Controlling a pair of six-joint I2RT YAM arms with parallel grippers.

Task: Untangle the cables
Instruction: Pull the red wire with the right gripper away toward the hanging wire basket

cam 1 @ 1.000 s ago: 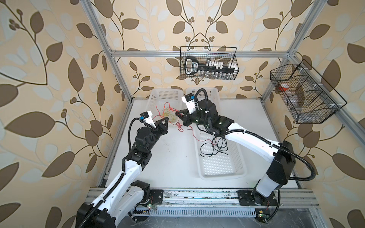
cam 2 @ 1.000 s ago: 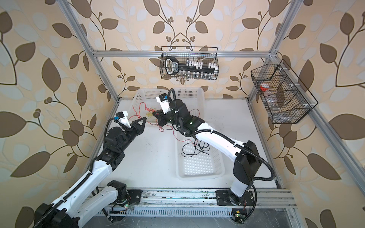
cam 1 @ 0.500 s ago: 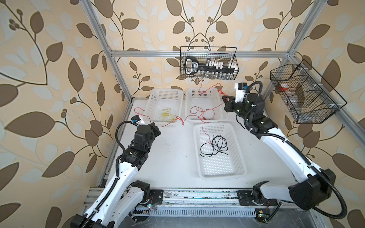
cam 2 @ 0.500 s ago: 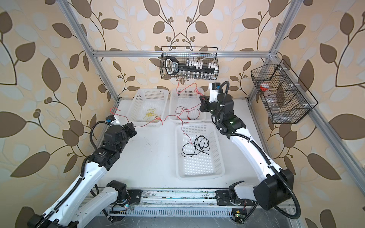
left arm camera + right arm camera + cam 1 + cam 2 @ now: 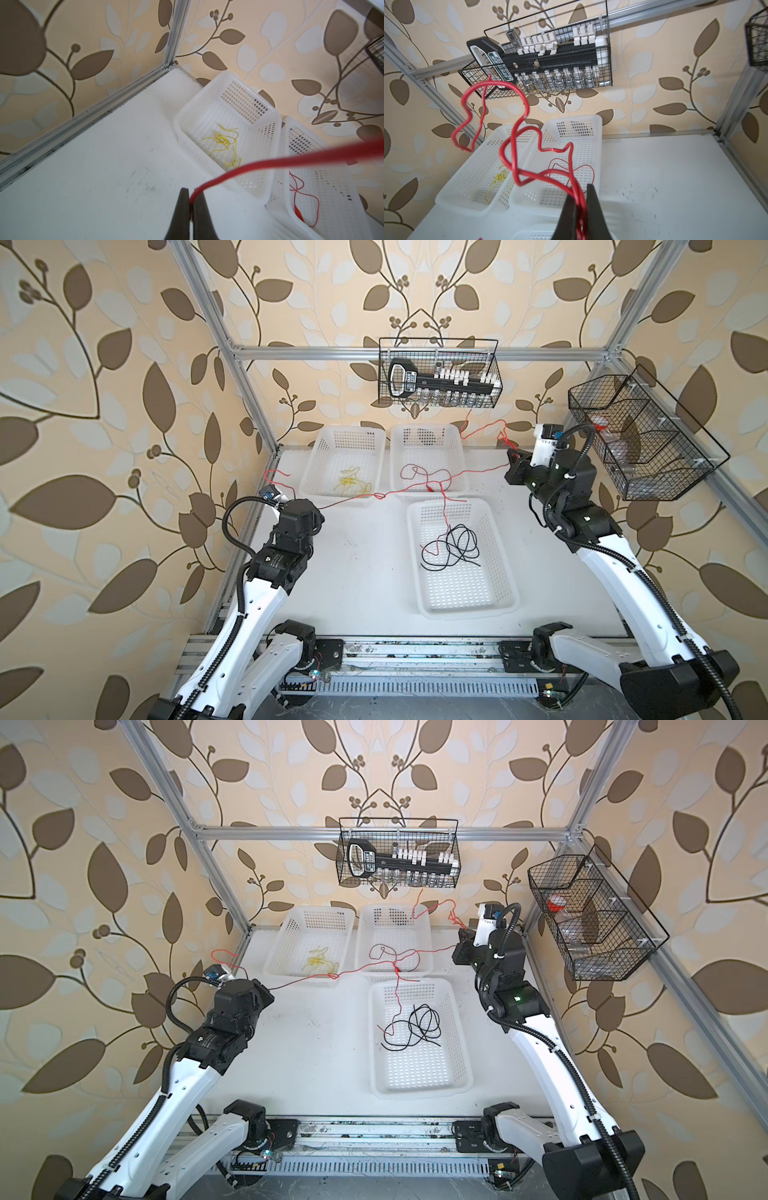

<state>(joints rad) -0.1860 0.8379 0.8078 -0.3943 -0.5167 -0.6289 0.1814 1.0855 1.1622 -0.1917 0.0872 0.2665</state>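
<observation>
A red cable (image 5: 353,499) runs taut above the table between my two grippers, with a knot over the middle back basket (image 5: 426,431). From the knot one red strand drops into the near basket (image 5: 465,614) and meets the black cable (image 5: 453,547) there. A yellow cable (image 5: 349,485) lies alone in the left back basket (image 5: 309,472). My left gripper (image 5: 191,192) is shut on the red cable near the table's left edge. My right gripper (image 5: 580,191) is shut on two red strands at the back right, and loose red loops (image 5: 517,133) curl up from it.
A black wire basket (image 5: 440,377) holding a socket set hangs on the back rail, close above the red loops. A second wire basket (image 5: 640,448) hangs on the right wall beside my right arm. Aluminium frame posts (image 5: 249,398) stand at the corners.
A second ago both grippers were together over the back baskets. They have pulled apart, the left one to the left edge and the right one to the back right, drawing the red cable out.
</observation>
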